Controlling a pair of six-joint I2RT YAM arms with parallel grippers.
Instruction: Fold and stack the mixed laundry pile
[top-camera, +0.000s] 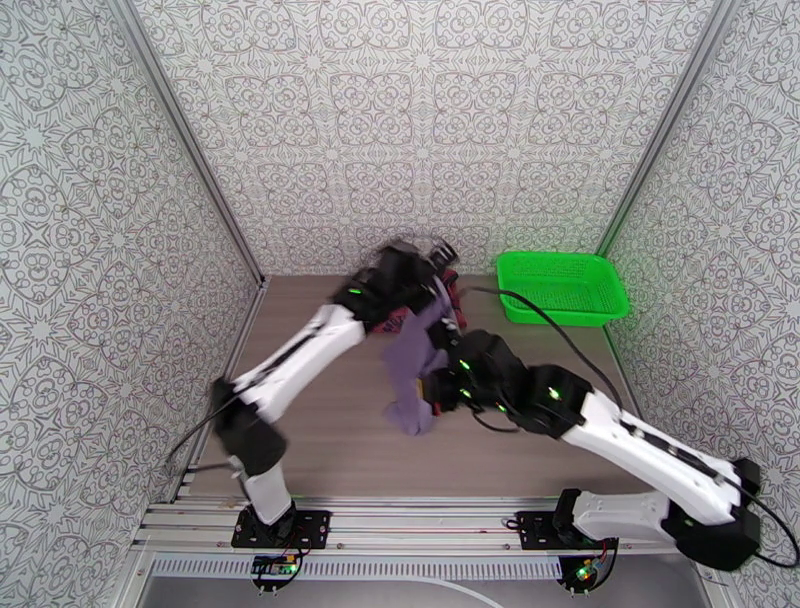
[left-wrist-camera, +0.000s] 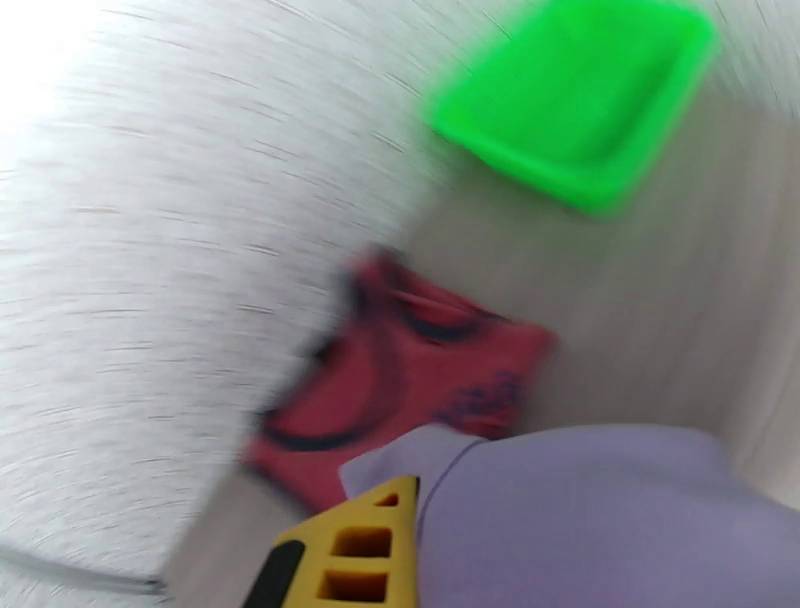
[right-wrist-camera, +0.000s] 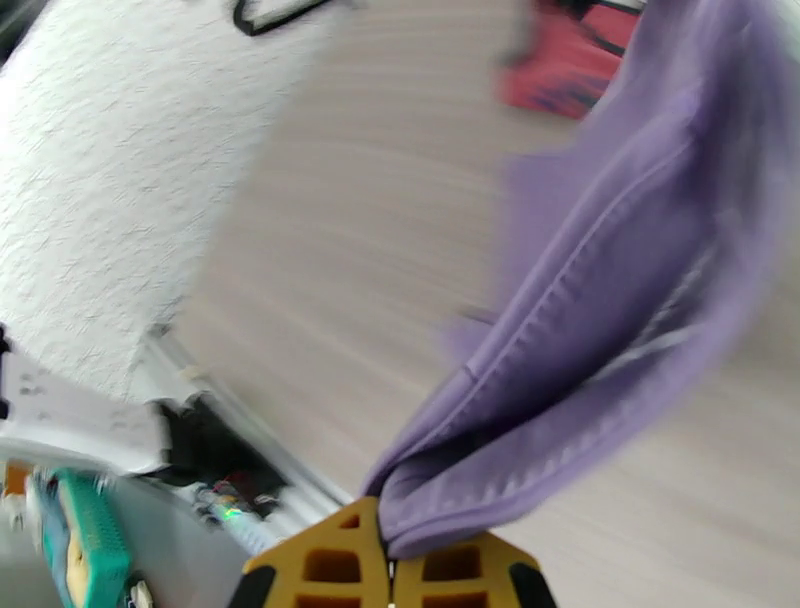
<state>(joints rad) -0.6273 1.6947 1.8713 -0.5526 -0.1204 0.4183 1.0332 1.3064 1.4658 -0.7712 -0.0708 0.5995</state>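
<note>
The lavender garment hangs lifted over the table's middle, stretched between both arms. My left gripper holds its far upper edge, and one yellow fingertip shows against the purple cloth. My right gripper is shut on the near lower edge, its yellow fingers pinching a fold of the lavender fabric. The dark red tank top lies flat on the table near the back wall, just behind the lifted garment.
A bright green mesh basket sits at the back right of the table, also blurred in the left wrist view. Patterned walls enclose the table on three sides. A black cable runs from the right arm toward the basket.
</note>
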